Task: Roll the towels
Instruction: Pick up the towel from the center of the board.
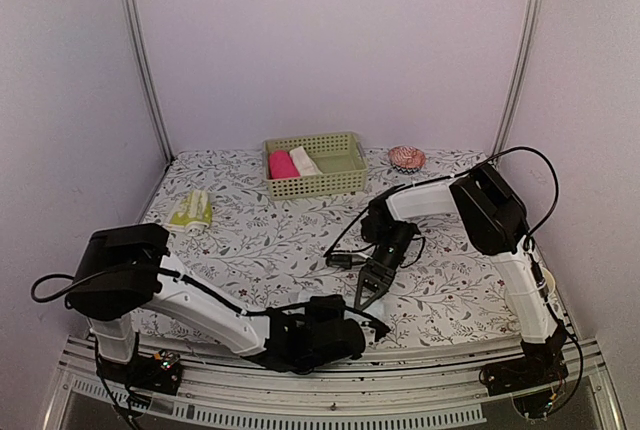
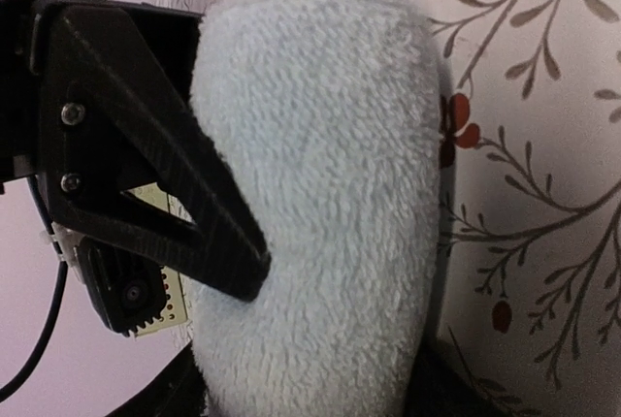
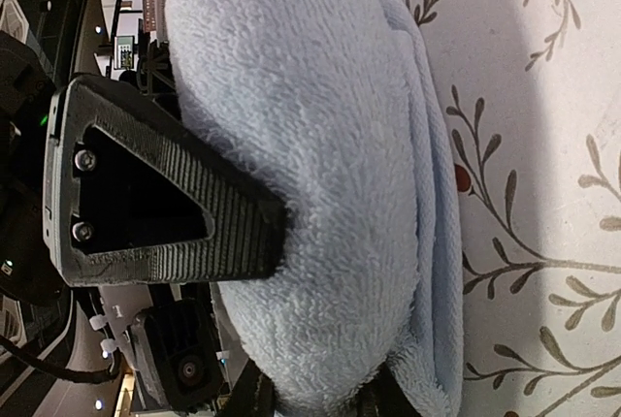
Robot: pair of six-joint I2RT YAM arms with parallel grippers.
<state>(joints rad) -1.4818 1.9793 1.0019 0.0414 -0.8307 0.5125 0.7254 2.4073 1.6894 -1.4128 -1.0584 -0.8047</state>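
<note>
The floral table (image 1: 270,240) bears a basket (image 1: 315,186), yellow-green towel (image 1: 191,210), blue towel (image 2: 320,194).

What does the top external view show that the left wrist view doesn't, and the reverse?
Only top external: the basket holding the pink roll and cream-white roll, and the yellow-green towel lying left of it. Clear only in left wrist: the rolled light blue towel. Both: the floral table cover and the left gripper, closing on that towel.
</note>
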